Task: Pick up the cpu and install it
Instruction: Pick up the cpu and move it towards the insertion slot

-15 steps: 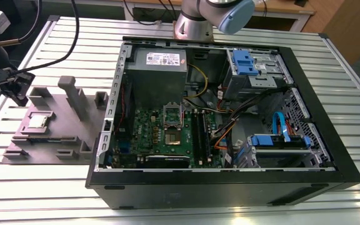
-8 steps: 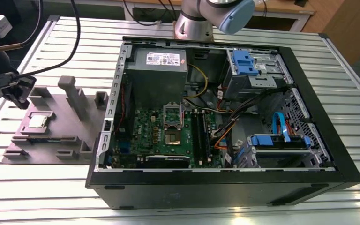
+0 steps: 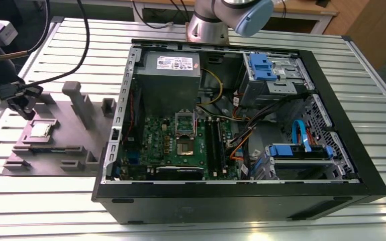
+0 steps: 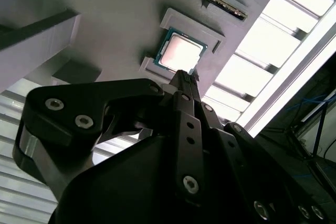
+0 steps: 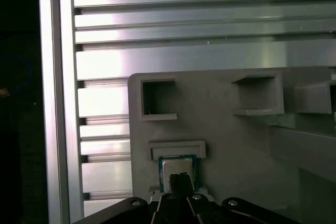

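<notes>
The cpu (image 3: 42,129), a small square chip with a silvery top and a greenish rim, lies flat in a pocket of the grey holder block (image 3: 66,131) at the exterior view's left. My gripper (image 3: 24,104) hangs just above and beside it, apart from it. In both wrist views the black fingers meet in a narrow tip, shut with nothing between them: the gripper (image 4: 186,77) points at the edge of the cpu (image 4: 180,52), and the gripper (image 5: 181,180) overlaps the near edge of the cpu (image 5: 178,164). Inside the open computer case, the motherboard's metal socket frame (image 3: 185,131) is visible.
The black computer case (image 3: 247,201) lies open on the slatted aluminium table (image 3: 59,211), with black memory sticks (image 3: 214,140), cables and blue drive brackets (image 3: 263,68) inside. Upright grey posts (image 3: 79,100) rise from the holder block. The arm's base (image 3: 210,25) stands behind the case.
</notes>
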Action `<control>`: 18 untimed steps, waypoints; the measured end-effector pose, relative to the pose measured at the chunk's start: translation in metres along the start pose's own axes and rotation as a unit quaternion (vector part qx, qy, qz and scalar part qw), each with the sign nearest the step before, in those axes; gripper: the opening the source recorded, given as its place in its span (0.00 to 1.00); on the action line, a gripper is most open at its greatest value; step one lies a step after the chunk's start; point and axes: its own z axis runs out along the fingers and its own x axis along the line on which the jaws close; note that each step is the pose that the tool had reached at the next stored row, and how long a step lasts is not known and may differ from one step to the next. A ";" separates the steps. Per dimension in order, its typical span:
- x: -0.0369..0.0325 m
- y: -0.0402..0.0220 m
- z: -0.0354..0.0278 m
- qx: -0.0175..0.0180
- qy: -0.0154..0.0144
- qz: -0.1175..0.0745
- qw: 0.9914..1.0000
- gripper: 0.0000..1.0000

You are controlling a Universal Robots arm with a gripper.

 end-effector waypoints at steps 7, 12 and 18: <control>-0.0006 -0.0010 0.0082 0.001 0.000 0.000 1.000 0.10; -0.0006 -0.0011 0.0127 0.001 0.000 0.000 1.000 0.10; -0.0006 -0.0013 0.0176 0.001 0.000 -0.007 1.000 0.10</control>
